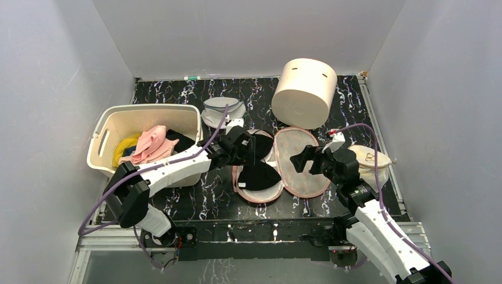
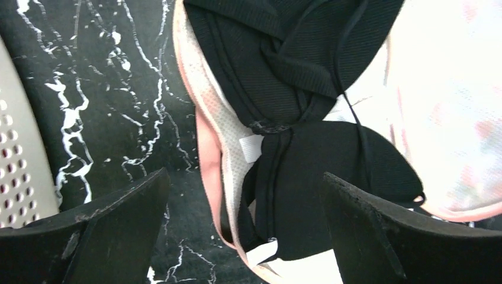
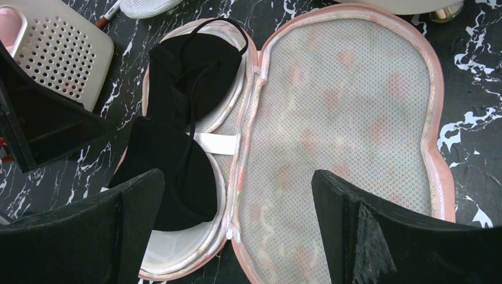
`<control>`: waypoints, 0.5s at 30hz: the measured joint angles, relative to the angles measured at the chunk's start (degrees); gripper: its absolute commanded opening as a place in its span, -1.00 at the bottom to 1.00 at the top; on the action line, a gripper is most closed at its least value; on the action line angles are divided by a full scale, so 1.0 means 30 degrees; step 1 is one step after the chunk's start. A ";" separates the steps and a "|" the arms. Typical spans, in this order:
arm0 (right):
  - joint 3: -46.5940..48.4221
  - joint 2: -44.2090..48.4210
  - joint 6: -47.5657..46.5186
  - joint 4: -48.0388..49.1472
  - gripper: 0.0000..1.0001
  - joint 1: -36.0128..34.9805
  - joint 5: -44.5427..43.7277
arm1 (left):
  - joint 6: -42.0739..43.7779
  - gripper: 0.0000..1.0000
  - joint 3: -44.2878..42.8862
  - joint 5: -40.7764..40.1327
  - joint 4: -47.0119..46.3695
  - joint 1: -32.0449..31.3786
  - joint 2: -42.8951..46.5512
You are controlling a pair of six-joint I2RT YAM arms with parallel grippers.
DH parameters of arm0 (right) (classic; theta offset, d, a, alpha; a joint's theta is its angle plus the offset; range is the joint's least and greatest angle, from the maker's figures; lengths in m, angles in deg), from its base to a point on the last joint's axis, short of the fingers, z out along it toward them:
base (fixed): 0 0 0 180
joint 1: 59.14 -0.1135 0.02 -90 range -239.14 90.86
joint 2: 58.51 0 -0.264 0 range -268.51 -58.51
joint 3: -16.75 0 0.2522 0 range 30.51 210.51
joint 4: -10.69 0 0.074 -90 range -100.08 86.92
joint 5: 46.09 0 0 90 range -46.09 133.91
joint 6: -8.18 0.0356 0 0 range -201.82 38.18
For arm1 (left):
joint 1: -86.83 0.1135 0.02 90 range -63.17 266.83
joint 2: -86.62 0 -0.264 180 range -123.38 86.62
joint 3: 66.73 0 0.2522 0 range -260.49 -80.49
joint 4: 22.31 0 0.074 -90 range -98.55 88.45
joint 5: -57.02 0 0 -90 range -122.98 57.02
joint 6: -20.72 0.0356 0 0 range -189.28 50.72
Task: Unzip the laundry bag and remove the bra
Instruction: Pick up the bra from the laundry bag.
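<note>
Already the laundry bag (image 1: 296,139) lies unzipped and splayed flat at mid-frame, but the bra (image 1: 260,176) sits in its left half, not yet lifted, with the left pincer (image 2: 245,222) spread wide above it and the right pincer (image 3: 237,228) equally released.

The laundry bag (image 3: 355,118) is showing a pale, fine mesh lining with a smooth pink cloth rim. The bra (image 2: 296,77) is looking like soft, matt black cloth with a fine ribbed knit and thin straps. The table (image 2: 118,89) is presenting a smooth, faintly glossy black surface veined white like marble. The basket (image 1: 151,118) is appearing as matt cream perforated plastic. The fingers (image 2: 379,236) of the left gripper (image 2: 245,201) are looking matt black, scuffed and grainy at the edges.
</note>
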State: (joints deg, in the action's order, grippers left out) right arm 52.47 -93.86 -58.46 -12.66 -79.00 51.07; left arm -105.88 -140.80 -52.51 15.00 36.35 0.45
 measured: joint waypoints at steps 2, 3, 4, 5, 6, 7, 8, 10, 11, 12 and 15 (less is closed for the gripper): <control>0.0000 0.0007 -0.0131 0.0153 0.92 0.0000 0.0051 | -0.0095 0.97 0.0029 0.0357 -0.0423 0.0357 0.0007; 0.0000 0.0022 -0.0197 0.0262 0.92 0.0000 0.0080 | -0.0087 0.97 0.0087 0.0634 -0.0634 0.0393 0.0007; 0.0000 0.0036 -0.0233 0.0291 0.92 0.0000 0.0102 | -0.0051 0.97 0.0168 0.0933 -0.0867 0.0444 0.0007; 0.0000 0.0058 -0.0270 0.0299 0.92 0.0000 0.0109 | 0.0022 0.97 0.0248 0.1428 -0.1107 0.0583 -0.0029; -0.0007 0.0095 -0.0277 0.0299 0.92 0.0000 0.0124 | 0.0073 0.97 0.0284 0.1902 -0.1275 0.0729 -0.0131; -0.0007 0.0138 -0.0284 0.0299 0.92 0.0000 0.0124 | 0.0124 0.97 0.0284 0.2178 -0.1355 0.0911 -0.0270; -0.0007 0.0182 -0.0291 0.0306 0.92 0.0000 0.0131 | 0.0197 0.97 0.0284 0.2419 -0.1413 0.1188 -0.0452; -0.0007 0.0262 -0.0328 0.0313 0.92 0.0000 0.0189 | 0.0342 0.96 0.0386 0.2769 -0.1596 0.1654 -0.0707; -0.0007 0.0291 -0.0335 0.0313 0.92 0.0000 0.0248 | 0.0415 0.91 0.0474 0.2871 -0.1712 0.1829 -0.0750; -0.0007 0.0291 -0.0335 0.0350 0.92 0.0000 0.0313 | 0.0503 0.85 0.0612 0.3045 -0.1902 0.2033 -0.0750; -0.0007 0.0291 -0.0335 0.0393 0.92 0.0000 0.0444 | 0.0678 0.71 0.0758 0.3410 -0.2229 0.2208 -0.0758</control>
State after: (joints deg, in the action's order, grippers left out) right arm 52.44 -92.99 -59.47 -11.48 -79.00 52.40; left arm -103.85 -138.53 -42.28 8.31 42.97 -1.82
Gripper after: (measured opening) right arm 0.959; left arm 0.914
